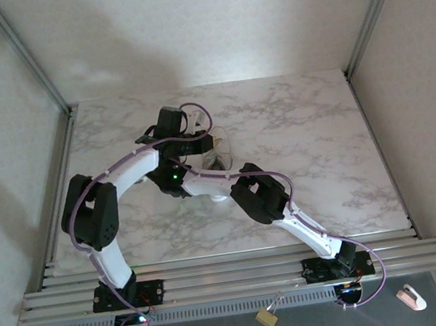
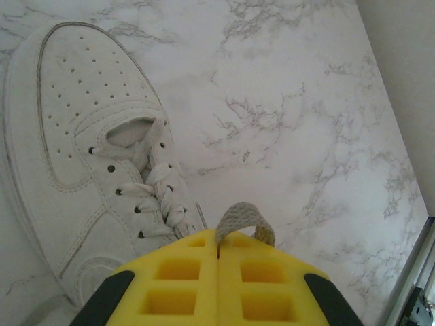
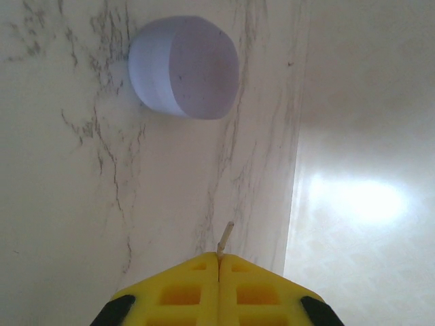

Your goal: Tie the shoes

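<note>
Starting at the left gripper (image 2: 217, 250), we see its yellow fingers pressed together on a loop of lace (image 2: 245, 219), which arches out just past the fingertips. The sneaker (image 2: 75, 142) lies to the left of that grip and ahead of it. Its laced middle is close beside the fingers and its toe points away toward the upper left, so its long axis runs roughly along the gripper's line of sight. The laced eyelets run down toward the pinch.

The right gripper (image 3: 219, 261) is also closed, with a thin lace end (image 3: 225, 238) poking out between its tips. Ahead of it on the marble table (image 3: 61, 204) stands a round purple object (image 3: 183, 66), well apart from the fingers.

We judge the left arm to be nearer the shoe. The coming move turns on drawing the two held lace parts across each other over the tongue, so each pull should run sideways to the sneaker's long axis.
</note>
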You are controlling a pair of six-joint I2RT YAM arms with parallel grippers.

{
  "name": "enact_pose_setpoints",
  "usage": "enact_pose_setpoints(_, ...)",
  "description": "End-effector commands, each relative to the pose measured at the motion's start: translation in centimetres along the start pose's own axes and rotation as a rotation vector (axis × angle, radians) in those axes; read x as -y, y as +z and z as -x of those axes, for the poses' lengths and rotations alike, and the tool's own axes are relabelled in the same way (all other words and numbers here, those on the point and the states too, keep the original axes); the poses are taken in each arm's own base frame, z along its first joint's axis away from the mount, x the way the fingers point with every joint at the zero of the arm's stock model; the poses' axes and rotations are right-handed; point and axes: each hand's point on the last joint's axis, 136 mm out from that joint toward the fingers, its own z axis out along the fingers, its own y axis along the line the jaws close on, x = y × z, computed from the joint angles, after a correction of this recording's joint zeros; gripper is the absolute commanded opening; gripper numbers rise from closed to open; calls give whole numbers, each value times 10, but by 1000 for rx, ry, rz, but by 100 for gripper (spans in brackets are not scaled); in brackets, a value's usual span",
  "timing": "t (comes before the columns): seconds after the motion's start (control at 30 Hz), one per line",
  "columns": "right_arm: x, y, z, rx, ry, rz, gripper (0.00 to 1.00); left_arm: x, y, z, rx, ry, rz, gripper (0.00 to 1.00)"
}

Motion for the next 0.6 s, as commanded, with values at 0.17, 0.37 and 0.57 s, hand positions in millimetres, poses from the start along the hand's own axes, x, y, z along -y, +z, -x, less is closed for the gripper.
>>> enact_pose_setpoints(0.17, 7, 19, -26, -71, 55, 10, 35, 0, 5, -7, -22, -28, -5, 0)
enact_pose_setpoints(0.37, 11, 10, -17, -41, 80, 16, 43, -1, 6, -7, -23, -28, -4, 0)
enact_pose_setpoints(0.57, 24, -32, 14, 66, 133, 14, 42, 3, 6, -4, -19, -27, -23, 0)
